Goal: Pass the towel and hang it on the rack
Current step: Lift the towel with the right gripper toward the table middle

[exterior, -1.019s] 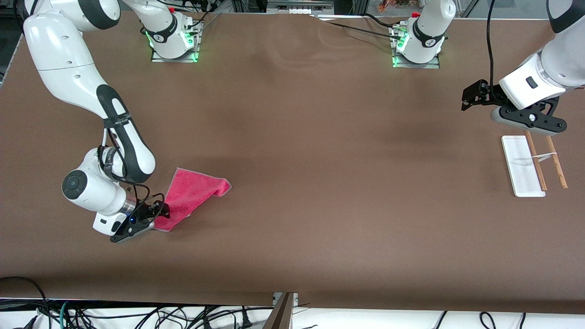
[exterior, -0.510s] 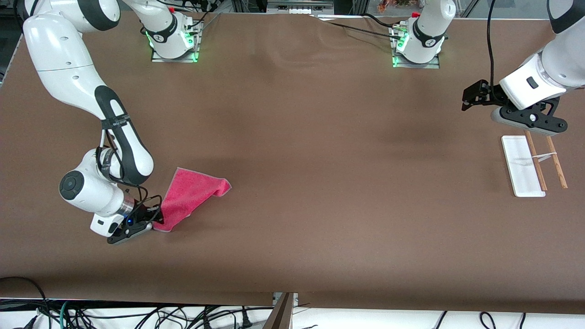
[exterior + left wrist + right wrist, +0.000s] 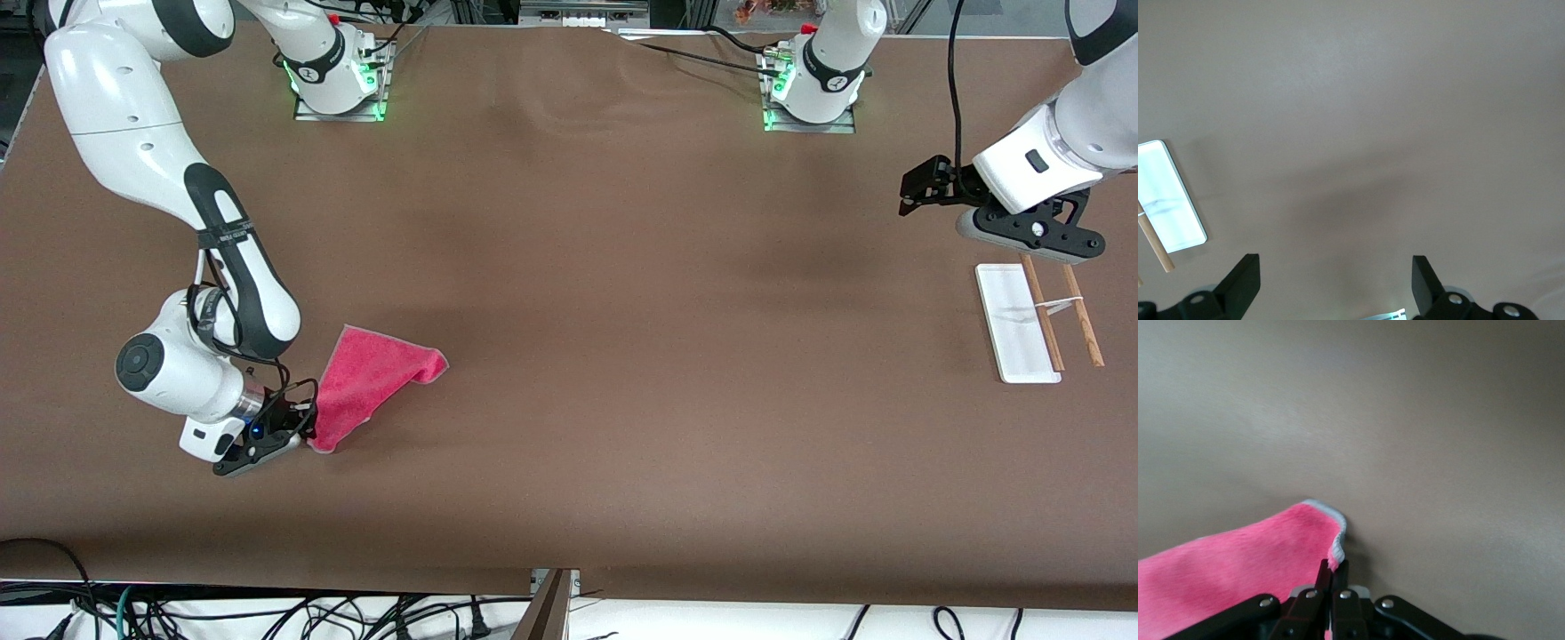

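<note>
The pink towel (image 3: pixel 369 382) lies on the brown table toward the right arm's end, one corner gripped. My right gripper (image 3: pixel 307 437) is shut on that corner, low over the table. In the right wrist view the towel (image 3: pixel 1238 577) shows pink with pale grey edging, pinched at my right gripper (image 3: pixel 1333 568). The rack (image 3: pixel 1022 324) lies flat toward the left arm's end: white base, two wooden rods (image 3: pixel 1043 316) beside it. My left gripper (image 3: pixel 911 191) hangs open and empty above the table, beside the rack. The left wrist view shows my left gripper (image 3: pixel 1335 277) and the rack's base (image 3: pixel 1168 197).
The two arm bases (image 3: pixel 338 84) stand along the table's edge farthest from the front camera. Cables (image 3: pixel 267 613) lie below the table's near edge. Bare brown table (image 3: pixel 622 356) spreads between towel and rack.
My right gripper has closed on the towel's corner. The left arm has hardly moved.
</note>
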`<action>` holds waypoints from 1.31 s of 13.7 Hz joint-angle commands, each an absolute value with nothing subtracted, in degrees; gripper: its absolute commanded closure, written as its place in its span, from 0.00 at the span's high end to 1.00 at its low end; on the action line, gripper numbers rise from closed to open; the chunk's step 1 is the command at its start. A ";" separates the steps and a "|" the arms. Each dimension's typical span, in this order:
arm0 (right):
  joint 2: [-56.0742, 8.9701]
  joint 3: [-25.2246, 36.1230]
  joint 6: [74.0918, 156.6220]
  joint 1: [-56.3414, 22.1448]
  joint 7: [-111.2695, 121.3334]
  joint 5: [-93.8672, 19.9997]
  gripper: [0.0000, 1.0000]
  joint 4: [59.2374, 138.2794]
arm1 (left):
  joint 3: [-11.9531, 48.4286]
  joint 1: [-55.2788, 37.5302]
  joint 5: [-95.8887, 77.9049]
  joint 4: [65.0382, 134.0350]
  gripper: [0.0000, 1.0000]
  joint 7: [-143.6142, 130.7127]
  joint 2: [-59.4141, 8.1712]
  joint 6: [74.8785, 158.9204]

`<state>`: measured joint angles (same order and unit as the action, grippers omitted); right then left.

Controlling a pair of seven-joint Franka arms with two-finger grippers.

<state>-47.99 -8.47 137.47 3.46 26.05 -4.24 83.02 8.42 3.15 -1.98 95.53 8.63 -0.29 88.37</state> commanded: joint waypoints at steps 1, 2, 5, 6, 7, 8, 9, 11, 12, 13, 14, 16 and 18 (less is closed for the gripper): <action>-41.42 -8.79 128.18 1.94 21.03 -4.22 0.00 83.32 | 8.70 3.60 -1.14 94.57 1.00 8.79 -0.70 87.89; -38.96 -8.62 124.66 0.45 18.48 -3.96 0.00 83.32 | 8.79 3.60 -1.14 94.57 1.00 8.79 -0.70 87.89; -33.06 -8.70 114.29 -3.41 8.48 -0.54 0.00 83.23 | 8.70 3.60 -1.14 94.66 1.00 8.79 -0.62 87.89; -30.96 -8.70 111.13 -5.08 5.57 -0.01 0.00 83.23 | 8.70 3.60 -1.14 94.57 1.00 8.79 -0.62 87.89; -28.94 -8.61 107.96 -7.19 3.28 0.09 0.00 83.23 | 8.70 3.60 -1.14 94.57 1.00 8.79 -0.70 87.89; -27.35 -8.53 104.71 -9.12 1.08 0.09 0.00 82.88 | 8.70 3.60 -1.14 94.66 1.00 8.79 -0.70 87.89; -26.03 -8.61 100.33 -11.14 -0.95 0.09 0.00 80.79 | 8.70 3.60 -1.14 94.57 1.00 8.79 -0.70 87.89; -25.49 -8.79 90.84 -15.53 -7.17 -0.09 0.00 74.83 | 8.70 3.60 -1.14 94.66 1.00 8.79 -0.70 87.89; -25.49 -8.79 86.79 -17.64 -9.73 -0.26 0.00 71.66 | 8.70 3.60 -1.14 94.66 1.00 8.79 -0.70 87.89; -25.58 -8.88 83.53 -19.93 -11.32 -0.35 0.00 68.24 | 8.70 3.60 -1.14 94.66 1.00 8.79 -0.70 87.89; -25.58 -8.79 81.76 -22.65 -13.77 -0.35 0.00 65.42 | 8.70 3.60 -1.14 94.66 1.00 8.70 -0.70 87.72; -25.84 -8.88 82.17 -25.83 -16.69 -1.31 0.00 64.42 | 8.61 3.69 -1.14 94.66 1.00 8.70 -0.70 87.54; -26.36 -9.05 84.80 -28.64 -17.92 -3.77 0.00 63.81 | 8.44 3.78 -1.23 94.57 1.00 8.79 -0.88 87.54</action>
<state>-24.46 -9.32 83.85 -26.62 -16.31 -2.05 66.36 8.37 3.36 -1.98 95.52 8.63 -0.42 88.32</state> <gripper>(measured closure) 0.982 0.000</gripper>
